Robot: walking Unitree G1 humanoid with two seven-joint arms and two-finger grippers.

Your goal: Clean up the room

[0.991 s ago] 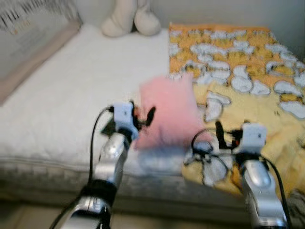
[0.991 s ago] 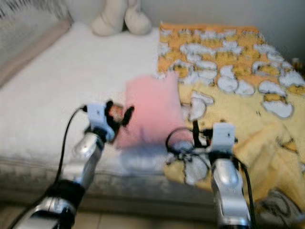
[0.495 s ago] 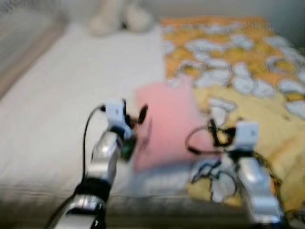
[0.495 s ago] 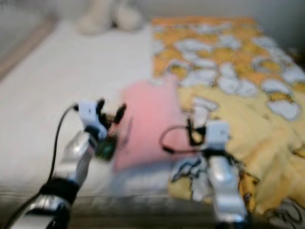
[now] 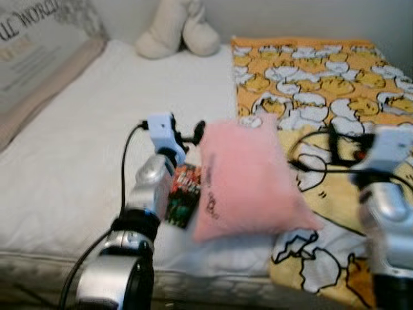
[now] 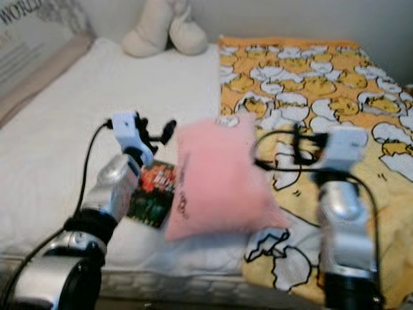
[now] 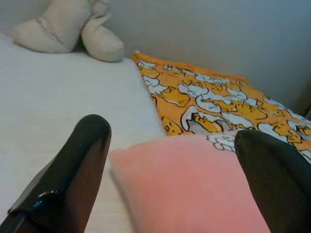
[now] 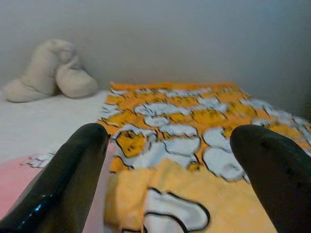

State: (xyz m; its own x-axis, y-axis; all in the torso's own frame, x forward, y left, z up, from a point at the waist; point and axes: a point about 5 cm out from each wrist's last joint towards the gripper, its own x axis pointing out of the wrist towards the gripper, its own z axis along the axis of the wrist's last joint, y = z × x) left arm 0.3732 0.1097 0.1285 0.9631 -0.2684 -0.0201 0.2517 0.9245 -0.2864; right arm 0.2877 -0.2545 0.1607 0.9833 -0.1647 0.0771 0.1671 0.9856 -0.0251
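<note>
Left gripper (image 5: 191, 132): your fingers spread wide, holding nothing, poised at upper left corner of pink pillow (image 5: 245, 177); contact not clear. Pillow soft, fuzzy, squarish, small dark print along left edge; lies on white bed (image 5: 84, 129), its right side overlapping yellow-orange blanket (image 5: 322, 77) (cartoon egg pattern). Right gripper (image 8: 160, 160): your fingers also wide apart, empty, above blanket right of pillow. Small dark colourful packet (image 5: 182, 195) lies beside pillow, partly under left forearm. Cream plush toy (image 5: 177, 29) sits at head of bed.
</note>
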